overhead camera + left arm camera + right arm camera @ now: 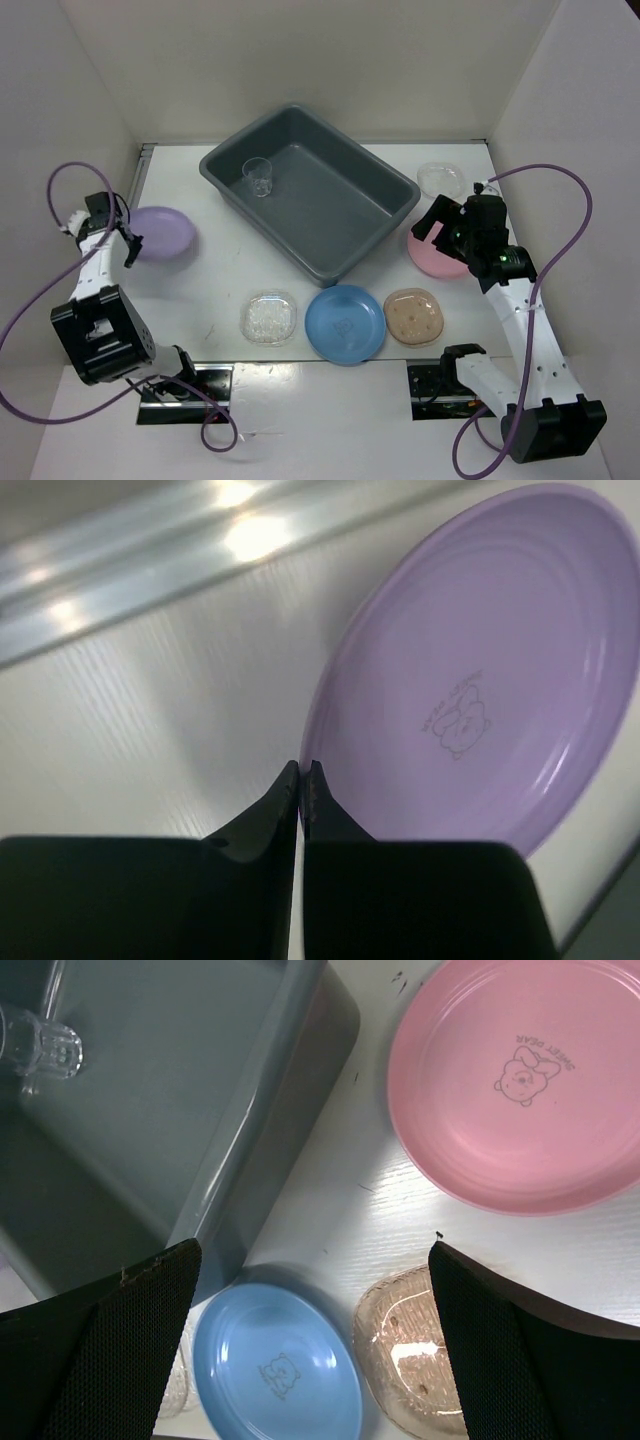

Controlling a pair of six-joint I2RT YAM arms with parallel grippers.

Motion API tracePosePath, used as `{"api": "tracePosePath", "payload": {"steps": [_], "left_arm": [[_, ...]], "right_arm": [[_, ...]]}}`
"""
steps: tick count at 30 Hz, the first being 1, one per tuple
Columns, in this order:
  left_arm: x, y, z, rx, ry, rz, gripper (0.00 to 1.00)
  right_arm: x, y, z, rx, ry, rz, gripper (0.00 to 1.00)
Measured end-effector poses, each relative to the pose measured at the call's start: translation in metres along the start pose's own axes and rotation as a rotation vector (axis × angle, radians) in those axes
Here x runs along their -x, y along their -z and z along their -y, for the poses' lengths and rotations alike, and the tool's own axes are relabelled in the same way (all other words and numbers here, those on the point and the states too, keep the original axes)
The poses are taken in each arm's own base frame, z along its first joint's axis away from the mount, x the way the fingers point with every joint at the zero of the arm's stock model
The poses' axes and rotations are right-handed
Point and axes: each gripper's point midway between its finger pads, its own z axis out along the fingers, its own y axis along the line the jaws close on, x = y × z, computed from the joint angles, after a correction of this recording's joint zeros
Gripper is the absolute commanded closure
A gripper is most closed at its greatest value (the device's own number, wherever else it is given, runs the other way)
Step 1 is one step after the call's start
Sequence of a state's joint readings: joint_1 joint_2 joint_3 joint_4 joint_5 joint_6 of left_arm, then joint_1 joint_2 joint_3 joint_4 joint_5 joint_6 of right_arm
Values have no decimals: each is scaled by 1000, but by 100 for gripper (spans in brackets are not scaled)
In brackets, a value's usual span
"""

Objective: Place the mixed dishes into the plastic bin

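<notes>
While I watch the overhead view, the left tool [128, 245] sits at the near-left rim of the lavender plate [160, 233], which it holds above the tabletop [200, 280] to the left of the plastic bin [215, 170]. From the left wrist camera I see its fingers [270, 820] pressed together, tips meeting right at the plate's edge, the rim pinched between them.

The right tool [440, 222] hangs with its jaws spread wide and nothing in them, above the pink plate [430, 255] just beside the bin's right corner. In its own wrist view the two pads [130, 1340] frame the white tabletop between the bin wall, the pink plate, the blue plate [275, 1370] and the tan dish [410, 1350].

The grey bin stands angled at the middle of the far side, and the small clear cup [257, 177] stands upright inside it near its far-left corner. In front of the bin I have a row: a clear dish [269, 317], then the blue plate touching or nearly touching the tan dish. Another clear dish [441, 178] lies beyond the right tool near the back wall.
</notes>
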State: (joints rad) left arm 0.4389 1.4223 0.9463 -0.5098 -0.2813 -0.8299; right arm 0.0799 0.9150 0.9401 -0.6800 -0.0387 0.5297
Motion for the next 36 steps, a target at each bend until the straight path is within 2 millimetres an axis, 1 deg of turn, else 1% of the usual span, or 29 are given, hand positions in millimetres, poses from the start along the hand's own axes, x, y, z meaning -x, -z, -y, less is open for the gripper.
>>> {"api": "tracePosePath", "payload": {"steps": [1, 3, 4, 7, 10, 12, 13, 15, 16, 17, 19, 20, 21, 22, 23, 24, 25, 26, 27, 28, 30, 31, 33, 36], "left_arm": [[16, 9, -3, 14, 29, 42, 100], [44, 26, 2, 1, 63, 118, 100], [54, 33, 9, -20, 72, 142, 100], [71, 55, 32, -113, 84, 164, 100], [81, 85, 67, -284, 80, 140, 100], [87, 112, 100, -448, 74, 128, 100], [89, 130, 120, -548, 67, 124, 100], [84, 162, 153, -726, 45, 97, 100], [75, 179, 172, -807, 20, 76, 100], [68, 194, 185, -869, 2, 60, 100], [38, 222, 216, -985, -67, 3, 100], [19, 234, 234, -1038, -104, -34, 100], [3, 244, 246, -1078, -133, -66, 100], [-21, 251, 264, -1120, -178, -117, 100], [-39, 255, 276, -1144, -209, -153, 100], [-66, 257, 292, -1160, -250, -203, 100], [-87, 256, 303, -1164, -276, -240, 100], [-117, 251, 315, -1153, -316, -287, 100], [-139, 248, 324, -1148, -346, -321, 100], [-167, 241, 333, -1135, -383, -361, 100], [-199, 231, 341, -1113, -426, -408, 100], [-219, 222, 345, -1091, -451, -433, 100], [-242, 205, 351, -1049, -479, -455, 100], [-259, 180, 357, -985, -514, -442, 100]], "right_arm": [[0, 0, 0, 0, 0, 1, 0], [0, 0, 0, 1, 0, 1, 0], [0, 0, 0, 1, 0, 1, 0], [0, 0, 0, 2, 0, 0, 0], [0, 0, -1, 5, 0, 1, 0], [-1, 0, 0, 5, 0, 0, 0], [-1, 0, 0, 5, 0, 1, 0], [-1, 0, 0, 5, 0, 1, 0], [-1, 0, 0, 5, 0, 1, 0], [-1, 0, 0, 5, 0, 1, 0], [-1, 0, -1, 6, 0, 0, 0], [-1, 0, -1, 7, 1, -1, 0], [-1, 0, -1, 9, 1, -1, 0], [-1, 0, -1, 9, 1, -1, 0], [-1, 0, -1, 10, 1, -2, 0], [-1, 0, -1, 12, 1, -2, 0], [-1, 0, -2, 13, 1, 0, 0], [0, 2, -2, 15, 3, 5, 0], [0, 3, -2, 17, 3, 10, 0], [1, 4, -3, 20, 4, 14, 0], [2, 6, -3, 24, 5, 22, 0], [3, 7, -3, 23, 6, 25, 0], [4, 10, -2, 20, 7, 35, 0], [8, 17, -1, 10, 9, 56, 0]]}}
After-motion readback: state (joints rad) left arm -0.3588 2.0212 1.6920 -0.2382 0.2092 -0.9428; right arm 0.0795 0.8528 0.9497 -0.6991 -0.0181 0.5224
